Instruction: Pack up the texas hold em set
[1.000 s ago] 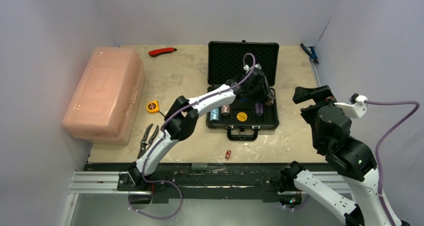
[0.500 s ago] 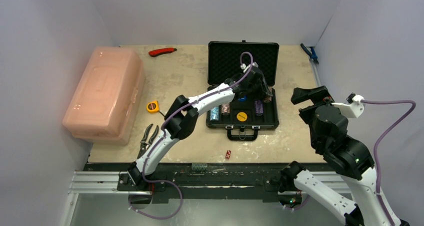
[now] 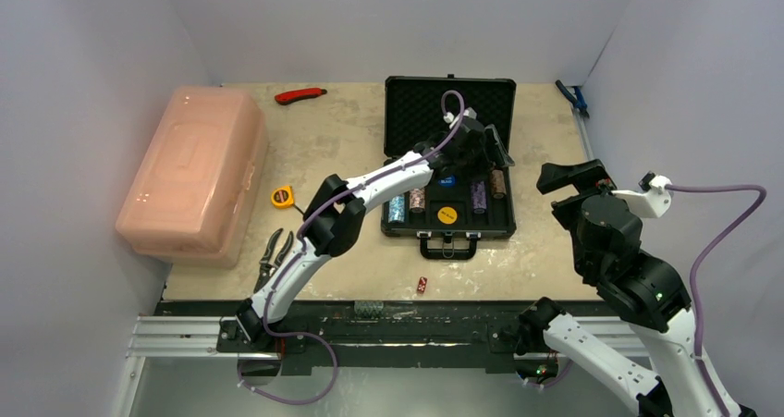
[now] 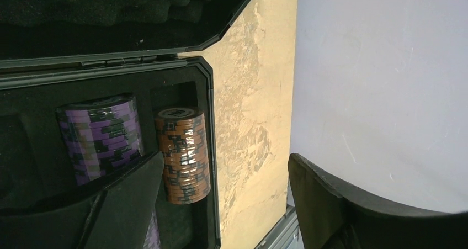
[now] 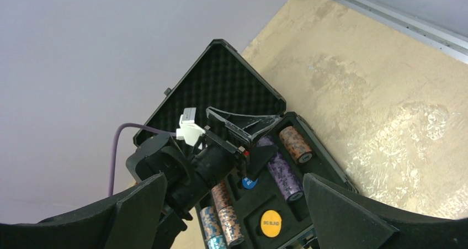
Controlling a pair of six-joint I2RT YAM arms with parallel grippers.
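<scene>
Left hand (image 4: pixel 226 163) is seen spread and empty over the small black foam-lined hard briefcase (image 3: pixel 434 107), which is laid open on the bench (image 3: pixel 351 149) so slots can be reached. Orange speckled chip stack (image 4: pixel 184 152) is seated in the end slot. Right hand (image 5: pixel 234 177), released, is parked aside. Small red die (image 3: pixel 422 285) is not yet packed.

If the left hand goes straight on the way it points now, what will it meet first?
Probably the right rim of the case, or the bare table just beyond it; depth is unclear. The open left hand straddles that rim, with one finger over the chips.
</scene>
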